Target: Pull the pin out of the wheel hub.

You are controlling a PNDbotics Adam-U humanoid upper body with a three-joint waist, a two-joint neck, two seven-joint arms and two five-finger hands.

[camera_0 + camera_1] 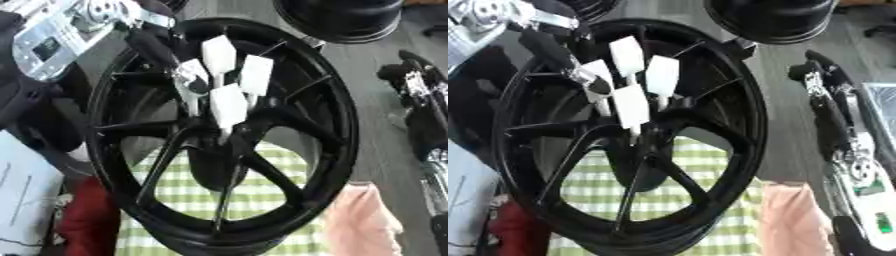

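A big black wheel hub [328, 150] with spokes lies face up on a green checked cloth [262, 197]. My left hand [156, 47] comes in from the upper left. Its black fingers [229, 104] are at the upper left of the white blocks, which stand out on stems from the hub's centre [223, 137]. The lowest block's stem points down at the centre and reaches it. I cannot make out the pin among the blocks and the dark spokes. My right hand [826, 87] rests at the right edge, black fingers up and relaxed, away from the wheel.
A second black wheel [343, 19] lies at the top behind the hub. A pink cloth [363, 222] is at the lower right, something red [87, 220] and a white sheet [22, 197] at the lower left. Grey surface [372, 125] runs between the hub and my right arm.
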